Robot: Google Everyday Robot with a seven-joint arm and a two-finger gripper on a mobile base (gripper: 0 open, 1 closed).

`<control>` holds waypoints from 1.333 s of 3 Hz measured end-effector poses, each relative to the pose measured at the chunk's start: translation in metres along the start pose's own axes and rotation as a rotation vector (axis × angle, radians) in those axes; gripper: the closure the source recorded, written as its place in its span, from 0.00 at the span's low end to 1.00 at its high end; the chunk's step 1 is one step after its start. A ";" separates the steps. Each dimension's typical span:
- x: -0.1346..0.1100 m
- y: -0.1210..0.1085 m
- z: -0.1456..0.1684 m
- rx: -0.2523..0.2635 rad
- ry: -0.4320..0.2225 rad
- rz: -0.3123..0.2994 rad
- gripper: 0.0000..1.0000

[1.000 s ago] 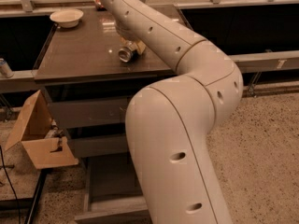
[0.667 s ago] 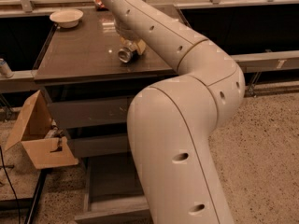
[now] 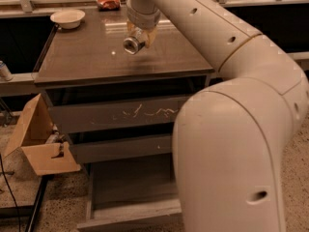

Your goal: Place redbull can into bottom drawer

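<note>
My gripper hangs over the middle of the dark cabinet top and is shut on the redbull can. The can lies sideways in the fingers, its shiny silver round end facing the camera, lifted a little above the top. The bottom drawer is pulled open at the foot of the cabinet, a wide shallow tray with nothing visible in it. My large white arm covers the drawer's right part.
A white bowl sits at the back left of the top. A red-orange snack bag lies at the back. The white-scratched top drawer front and middle drawer front are shut. An open cardboard box stands left of the cabinet.
The gripper with the can has risen off the cabinet top and moved slightly toward the front. The view now shows more of the cabinet.
</note>
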State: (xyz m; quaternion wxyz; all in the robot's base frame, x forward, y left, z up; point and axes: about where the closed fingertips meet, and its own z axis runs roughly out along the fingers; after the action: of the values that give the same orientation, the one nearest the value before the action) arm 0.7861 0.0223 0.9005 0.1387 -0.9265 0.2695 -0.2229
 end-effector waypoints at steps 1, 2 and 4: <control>-0.008 0.021 -0.035 0.164 -0.115 0.152 1.00; -0.008 0.050 -0.053 0.332 -0.216 0.338 1.00; -0.018 0.055 -0.055 0.333 -0.255 0.352 1.00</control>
State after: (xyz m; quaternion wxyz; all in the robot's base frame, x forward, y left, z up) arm 0.7211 -0.0197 0.9214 0.3583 -0.8506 0.3663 -0.1183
